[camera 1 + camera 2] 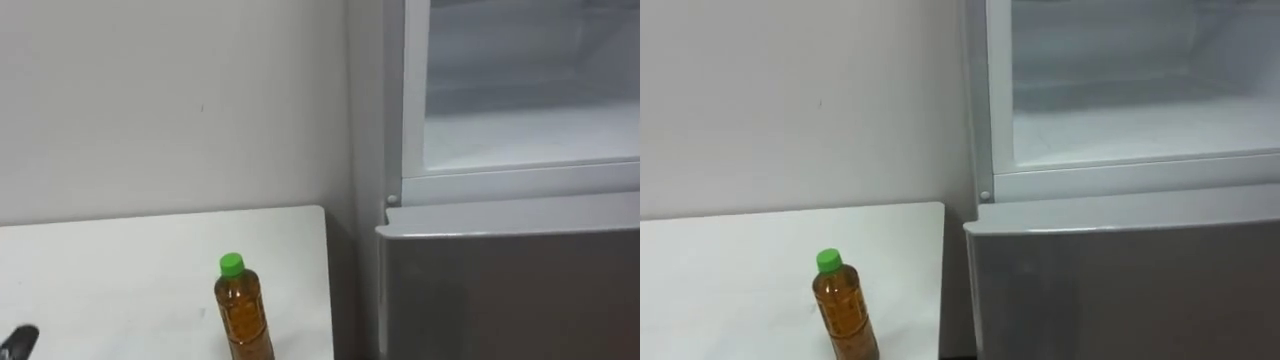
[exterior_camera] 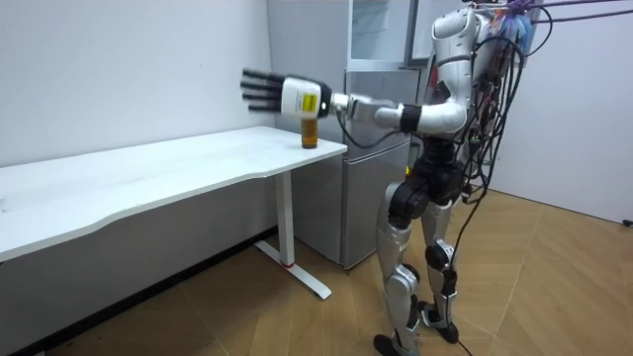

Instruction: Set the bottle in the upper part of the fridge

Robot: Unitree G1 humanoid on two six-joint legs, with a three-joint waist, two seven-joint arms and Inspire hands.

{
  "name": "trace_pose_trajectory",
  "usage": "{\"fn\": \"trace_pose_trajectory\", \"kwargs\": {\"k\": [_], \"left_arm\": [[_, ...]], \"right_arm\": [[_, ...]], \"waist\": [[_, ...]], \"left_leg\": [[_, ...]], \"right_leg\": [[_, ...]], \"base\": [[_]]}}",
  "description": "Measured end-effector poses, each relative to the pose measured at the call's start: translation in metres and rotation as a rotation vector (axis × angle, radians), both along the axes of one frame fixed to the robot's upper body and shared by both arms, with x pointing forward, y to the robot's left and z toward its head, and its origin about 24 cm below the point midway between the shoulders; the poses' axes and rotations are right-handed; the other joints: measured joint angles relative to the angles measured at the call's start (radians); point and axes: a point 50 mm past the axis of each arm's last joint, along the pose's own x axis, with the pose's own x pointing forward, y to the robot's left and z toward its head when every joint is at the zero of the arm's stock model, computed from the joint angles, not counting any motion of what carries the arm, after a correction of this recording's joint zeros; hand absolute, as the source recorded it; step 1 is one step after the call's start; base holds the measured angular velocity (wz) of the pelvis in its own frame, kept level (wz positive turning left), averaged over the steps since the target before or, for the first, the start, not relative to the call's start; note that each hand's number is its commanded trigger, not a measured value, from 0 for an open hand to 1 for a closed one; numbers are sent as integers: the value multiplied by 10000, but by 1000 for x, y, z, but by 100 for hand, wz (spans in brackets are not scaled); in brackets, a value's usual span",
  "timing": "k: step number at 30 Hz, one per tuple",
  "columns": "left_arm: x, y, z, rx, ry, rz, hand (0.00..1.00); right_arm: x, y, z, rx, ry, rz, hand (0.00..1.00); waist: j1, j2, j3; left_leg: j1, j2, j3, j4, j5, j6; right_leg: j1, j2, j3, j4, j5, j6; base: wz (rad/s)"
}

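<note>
While level over the table (image 2: pixel 148 176) — left hand (image 2: pixel 298 98), fingers (image 2: pixel 259 89) straight, spread and empty — bottle (image 1: pixel 243 315) upright nearby.

You stood in a sparse test room fitted out for housework trials: plain white walls (image 2: pixel 129 69), a wood-patterned floor (image 2: pixel 554 287), one long white desk (image 2: pixel 148 178), and a silver fridge (image 2: pixel 368 198) just beside it.

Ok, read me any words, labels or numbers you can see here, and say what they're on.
On the bottle: no readable label.
On the yellow sticker at the left hand: the print is too small to read.
On the fridge: no text showing.
</note>
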Motion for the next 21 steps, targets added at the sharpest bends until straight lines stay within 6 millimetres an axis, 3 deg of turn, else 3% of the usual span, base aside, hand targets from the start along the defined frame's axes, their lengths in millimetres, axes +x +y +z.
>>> {"fn": "trace_pose_trajectory", "kwargs": {"k": [6, 10, 13, 16, 21], "left_arm": [[-24, -1, -77, -1699, 3016, 528, 0], [-54, -16, -136, -3068, 5593, 684, 0], [-77, -32, -165, -3754, 7242, 497, 0], [-102, -43, -186, -4264, 8659, 309, 0], [-137, -53, -202, -4636, 10252, -238, 0]], "right_arm": [[0, -1, 1, -22, -89, 204, 0], [4, -2, 2, -73, -286, 367, 0], [3, -1, 2, -79, -238, 408, 0], [3, -1, 2, -89, -231, 521, 0], [3, -1, 2, -54, -200, 644, 0]], "waist": [[-1, -83, 8], [3, -100, 12], [-27, -134, 18], [-59, -162, 31], [-140, -305, 44]], "left_leg": [[19, -6, -125, 54, -5, 1], [25, -2, -121, -6, -5, 2], [11, 2, -88, 22, -5, 2], [-6, 19, -69, 73, -17, 6], [-52, -20, -82, 185, -97, 10]], "right_leg": [[15, 0, -110, 35, 1, -2], [35, 3, -100, 50, 1, -2], [8, 4, -90, 61, 3, -5], [-38, 0, -109, 168, 1, -1], [-24, -40, -97, 130, -90, -5]], "base": [[5], [0], [0], [0], [0]]}}
